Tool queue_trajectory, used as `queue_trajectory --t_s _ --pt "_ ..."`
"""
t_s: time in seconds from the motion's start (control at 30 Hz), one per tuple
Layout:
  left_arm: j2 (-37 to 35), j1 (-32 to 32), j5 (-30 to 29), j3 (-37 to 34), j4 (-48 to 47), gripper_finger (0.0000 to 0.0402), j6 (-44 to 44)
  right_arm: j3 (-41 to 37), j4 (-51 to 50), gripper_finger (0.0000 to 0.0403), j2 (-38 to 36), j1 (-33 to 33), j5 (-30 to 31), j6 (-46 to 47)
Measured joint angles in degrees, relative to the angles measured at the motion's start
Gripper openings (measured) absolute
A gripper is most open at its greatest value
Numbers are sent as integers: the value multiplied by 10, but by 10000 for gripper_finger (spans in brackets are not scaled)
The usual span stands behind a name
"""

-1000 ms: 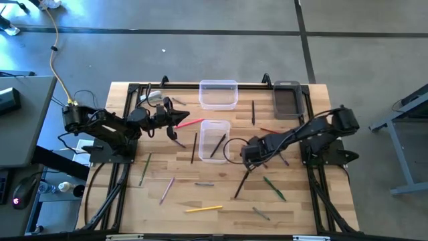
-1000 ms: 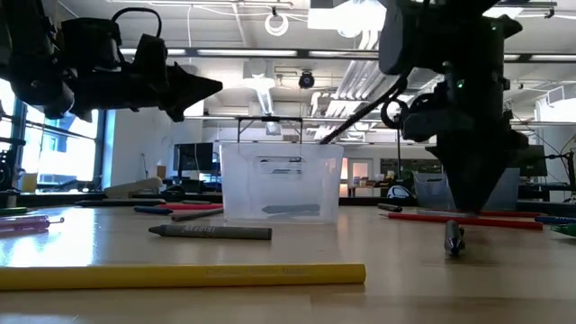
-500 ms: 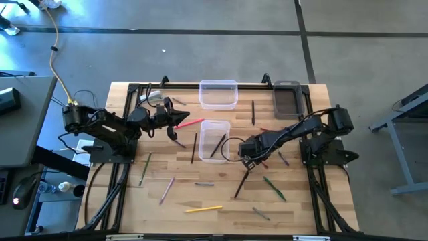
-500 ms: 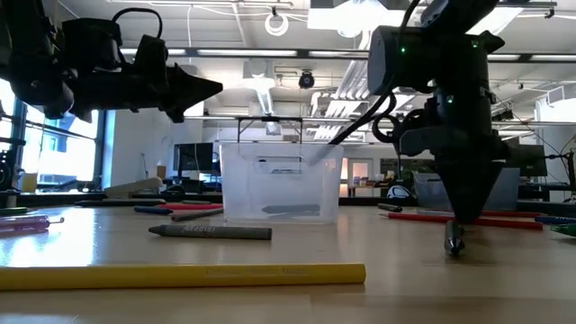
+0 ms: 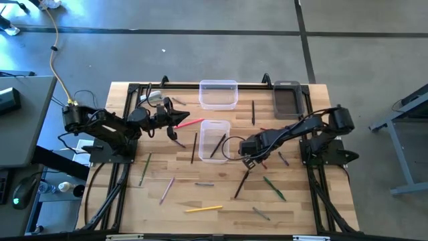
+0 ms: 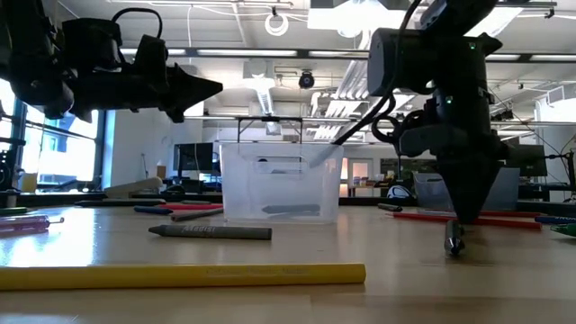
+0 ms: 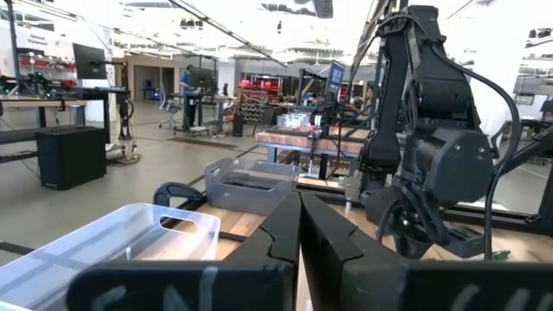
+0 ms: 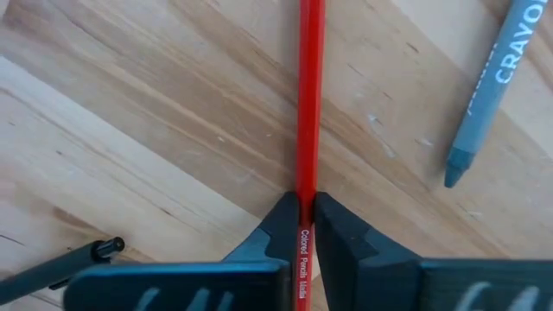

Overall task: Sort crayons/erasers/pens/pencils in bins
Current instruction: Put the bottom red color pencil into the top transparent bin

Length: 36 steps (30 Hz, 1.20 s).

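Note:
My right gripper (image 8: 306,216) is down on the tabletop, right of the middle clear bin (image 5: 215,137), and shut on a red coloured pencil (image 8: 308,95) that lies flat on the wood. In the low view its fingers (image 6: 465,214) reach down to the pencil (image 6: 517,220). My left gripper (image 5: 182,120) hovers shut and holding nothing over the table's far left, left of that bin. A second clear bin (image 5: 218,94) and a dark grey bin (image 5: 287,99) stand along the far edge. A dark pencil leans inside the middle bin. My right gripper pinches the red pencil's shaft (image 8: 308,186) between its two fingers, one on each long side. The fingers come from above, pointing down, and lie across the pencil. The pencil lies flat on the table.
A blue-grey crayon (image 8: 492,86) and a black pen (image 8: 52,263) lie close to the held pencil. A yellow pencil (image 6: 180,274), a grey crayon (image 6: 211,232) and several other pens and pencils are scattered over the near half of the table.
My right gripper has shut on the red pencil while down at the tabletop, shifting slightly toward the table's left. The pencil still lies flat on the wood.

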Motion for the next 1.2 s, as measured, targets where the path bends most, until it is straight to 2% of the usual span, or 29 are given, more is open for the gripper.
queue_trajectory --t_s 0.33,0.47,0.6,0.73,0.83,1.03,1.2 --pt "0 0 0 0 0 0 -4 23 -33 14 -56 0 5 4" --pt "0 0 0 0 1 0 -4 72 -111 14 -65 -4 38 -17" --pt "0 0 0 0 3 0 -4 144 -192 14 -67 -27 81 -77" --pt "0 0 0 0 4 0 -4 204 -231 14 -67 -76 135 -170" --pt "0 0 0 0 0 0 1 236 -213 14 -67 -126 165 -284" --pt "0 0 0 0 0 0 5 292 -144 14 -56 -240 170 -498" --pt "0 0 -2 0 0 0 10 362 -94 14 9 -307 166 -639"
